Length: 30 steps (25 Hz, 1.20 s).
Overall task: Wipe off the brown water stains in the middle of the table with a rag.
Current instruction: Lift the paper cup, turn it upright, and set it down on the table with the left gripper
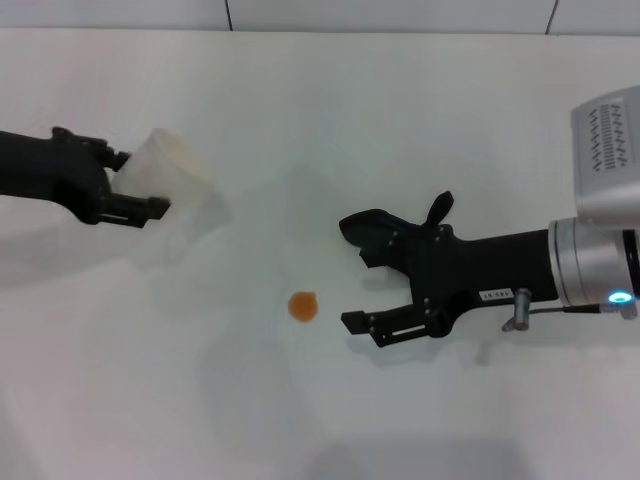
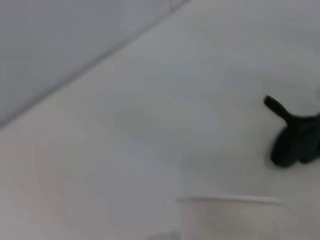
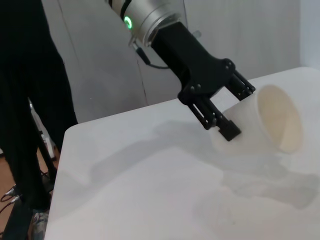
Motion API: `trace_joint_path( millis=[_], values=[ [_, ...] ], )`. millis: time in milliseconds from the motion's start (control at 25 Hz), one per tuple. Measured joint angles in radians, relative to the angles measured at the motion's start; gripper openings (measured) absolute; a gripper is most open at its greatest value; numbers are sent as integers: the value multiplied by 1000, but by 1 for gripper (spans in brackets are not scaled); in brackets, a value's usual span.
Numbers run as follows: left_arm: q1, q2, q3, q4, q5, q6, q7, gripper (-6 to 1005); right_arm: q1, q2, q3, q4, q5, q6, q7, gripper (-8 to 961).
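The brown water stains (image 1: 303, 306) amount to one small round orange-brown spot on the white tabletop (image 1: 330, 120), near the middle in the head view and just beside the tips of the right gripper (image 1: 352, 275). That gripper reaches in from the right with its fingers spread wide apart and nothing between them; the spot lies close to its nearer finger but apart from it. Only the head view shows the spot.

The left gripper (image 1: 140, 180) comes in from the left and is clamped on an opaque white cup (image 1: 170, 175), held tilted above the tabletop. The right wrist view shows this grip much more clearly: the left gripper (image 3: 235, 112) has its black fingers pressed against the cup's wall, and the cup (image 3: 272, 120) is tipped on its side so that its open mouth shows. The inside looks pale, with no liquid to be seen in it. That view also shows the cup's shadow on the tabletop (image 3: 150, 185).

The left wrist view shows only the rim of the cup (image 2: 230, 201) close up, the tabletop (image 2: 150, 125) beyond it, and part of the black rag (image 2: 292, 135) farther off.

The rag appears in the head and left wrist views.
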Motion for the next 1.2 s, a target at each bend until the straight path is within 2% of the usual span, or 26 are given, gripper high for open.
trace_joint_path(
  millis=[320,520,560,600,1000,1200],
  values=[
    [77,-34,1,-55,-201,-159,189,728,3,0,15,14,16,12,-17,836],
    [109,-35,0,-180,-386,-242,356,729,6,0,17,17,15,35,-42,836],
    [109,-35,0,-180,-386,-242,356,729,6,0,17,18,14,38,-48,836],
    [118,-35,0,-236,-454,-271,440,729,6,0,17,18,12,42,-53,836],
    [144,-35,-1,-510,-696,-306,815,730,6,-1,13,34,-40,82,-70,836],
    [164,-35,0,-607,-770,-311,965,730,6,0,5,59,-41,101,-101,836]
  ],
)
